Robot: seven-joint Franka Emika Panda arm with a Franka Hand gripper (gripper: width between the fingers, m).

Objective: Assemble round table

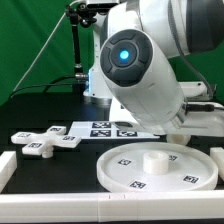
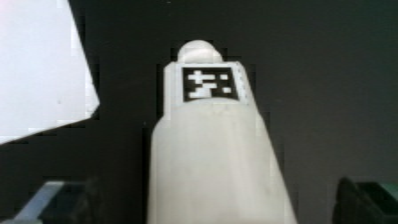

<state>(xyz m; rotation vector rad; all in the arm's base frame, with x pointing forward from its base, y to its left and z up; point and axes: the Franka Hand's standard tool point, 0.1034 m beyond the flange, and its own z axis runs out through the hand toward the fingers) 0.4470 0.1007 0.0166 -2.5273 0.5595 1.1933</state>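
In the wrist view the white cylinder leg [image 2: 214, 150] lies lengthwise on the black table between my gripper's [image 2: 210, 203] dark fingertips [image 2: 54, 203], with a square tag near its far rounded end. The jaws stand wide on either side of the leg with dark gaps, so the gripper is open. In the exterior view the large rimmed round disc [image 1: 130, 172] lies at the front right with a raised hub in its middle. The cross-shaped foot piece [image 1: 48, 140] lies at the left. The arm's body hides the gripper and most of the leg there.
The marker board [image 1: 105, 128] lies behind the disc and foot. Plain white bars run along the front edge [image 1: 60, 203] and the left [image 1: 5, 165]. A white flat surface [image 2: 39, 70] fills one corner of the wrist view.
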